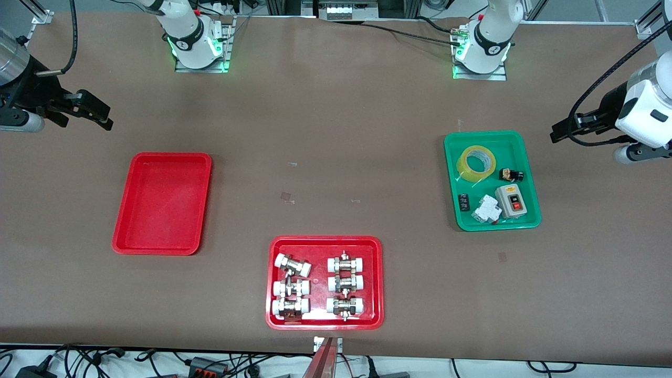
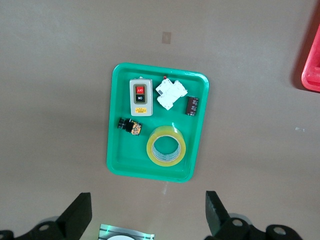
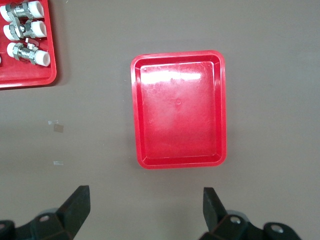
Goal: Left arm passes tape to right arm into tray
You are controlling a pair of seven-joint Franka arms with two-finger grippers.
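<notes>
We saw the tape [image 1: 476, 163] lying flat in the green tray [image 1: 530, 220] toward the left arm's end of the table, beside a switch box [image 1: 512, 201], a white breaker [image 1: 485, 209] and two small dark parts. The left gripper [image 2: 146, 215] hung above bare table beside that tray, fingers spread and holding nothing. The right gripper [image 3: 145, 210] hung near the plain red tray [image 1: 122, 239], fingers likewise spread. A second red tray [image 1: 273, 320], nearer the front camera, held metal fittings [image 1: 318, 286].
</notes>
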